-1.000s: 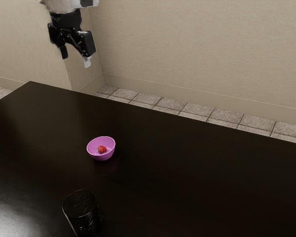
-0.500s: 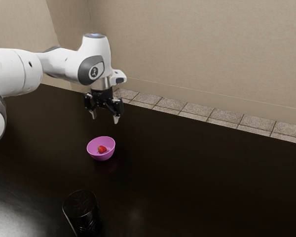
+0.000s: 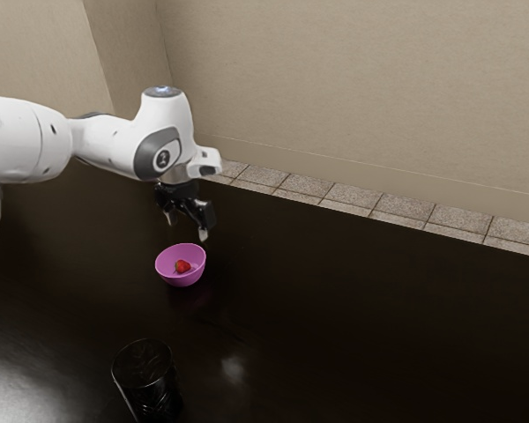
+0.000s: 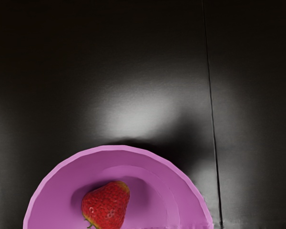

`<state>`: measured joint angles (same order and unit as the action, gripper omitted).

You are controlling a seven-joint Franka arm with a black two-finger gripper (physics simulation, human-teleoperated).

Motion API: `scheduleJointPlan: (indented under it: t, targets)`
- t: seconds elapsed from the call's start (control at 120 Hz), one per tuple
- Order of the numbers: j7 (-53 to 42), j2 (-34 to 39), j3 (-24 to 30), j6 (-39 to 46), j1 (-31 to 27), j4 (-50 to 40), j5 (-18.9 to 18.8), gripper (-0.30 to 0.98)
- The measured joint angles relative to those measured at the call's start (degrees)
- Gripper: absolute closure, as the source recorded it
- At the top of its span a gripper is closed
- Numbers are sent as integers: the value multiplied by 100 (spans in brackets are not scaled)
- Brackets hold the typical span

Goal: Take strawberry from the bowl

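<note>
Table (image 3: 379, 308): pretty dark, kinda glossy, thin seam (image 4: 209, 71) near the bowl (image 3: 183, 280)
Bowl: pinkish-purple, upright
Cup (image 3: 154, 397): black, closer to the exterior camera than the bowl

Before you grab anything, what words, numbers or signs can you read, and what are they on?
I can't read any words or numbers.
Arm: a small mark, too small to read.
Bowl, strawberry: none I can see.
Cup: none I can make out.
</note>
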<state>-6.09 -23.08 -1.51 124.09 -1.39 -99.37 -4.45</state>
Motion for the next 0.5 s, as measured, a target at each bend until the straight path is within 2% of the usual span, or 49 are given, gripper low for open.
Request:
scheduleJointPlan:
  t: [0.083,0.183,0.35,0.5]
  targets:
    - [-1300,65,82,-75,-5,-112,-78,0]
    - [-2660,158,111,99,-84,-685,-96,0]
    - [-4471,209,105,363,-167,-766,101,19]
    - [-5731,26,58,536,-377,-734,258,28]
